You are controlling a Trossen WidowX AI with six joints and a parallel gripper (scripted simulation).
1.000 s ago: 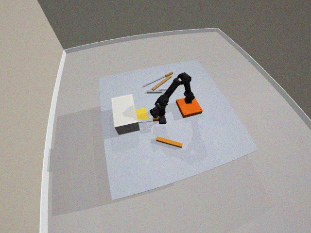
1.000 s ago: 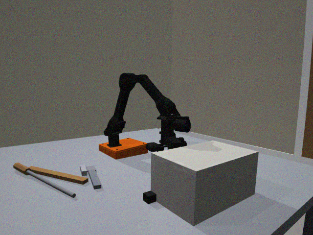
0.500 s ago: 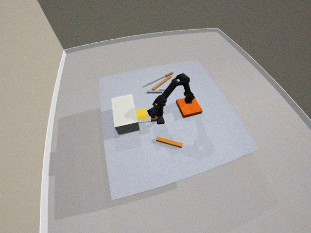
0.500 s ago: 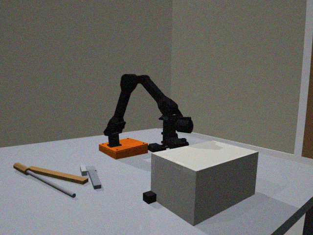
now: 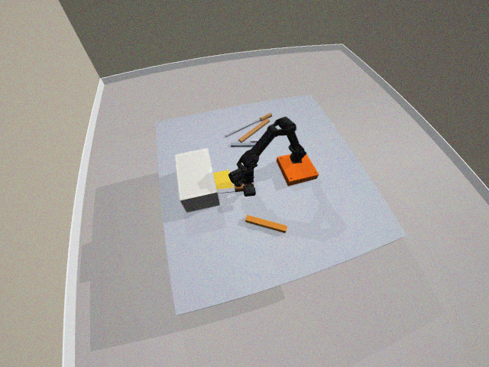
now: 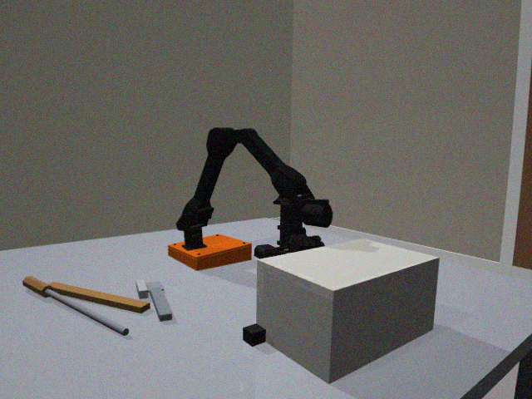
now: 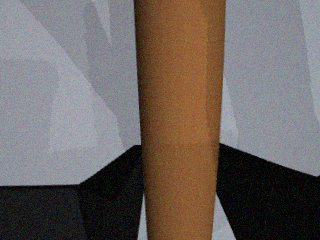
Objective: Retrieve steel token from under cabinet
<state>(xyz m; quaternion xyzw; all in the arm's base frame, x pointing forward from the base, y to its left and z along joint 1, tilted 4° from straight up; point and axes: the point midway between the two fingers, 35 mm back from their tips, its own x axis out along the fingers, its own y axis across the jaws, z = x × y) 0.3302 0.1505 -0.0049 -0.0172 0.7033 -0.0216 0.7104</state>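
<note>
My gripper (image 5: 242,185) (image 6: 289,248) (image 7: 175,152) is shut on the brown handle (image 5: 238,188) (image 7: 175,75) of a thin-rod tool, low over the table in front of the cabinet. The thin rod (image 5: 225,192) runs from the handle to the cabinet's front, near its corner; whether its far end is under the cabinet is hidden. The white-topped cabinet (image 5: 195,173) (image 6: 347,266) stands beside the yellow marked area (image 5: 221,180), which the arm partly overlaps in the top view. The steel token is not visible in any view, and the vent slots are not seen.
A rod with a wooden handle (image 5: 265,116) (image 6: 86,310), a wooden bar (image 5: 254,131) (image 6: 100,297) and a grey hooked piece (image 5: 241,144) (image 6: 160,302) lie together. An orange bar (image 5: 265,223) lies apart. A black cube (image 6: 253,335) is beside the cabinet. The arm stands on an orange base (image 5: 296,171) (image 6: 223,248).
</note>
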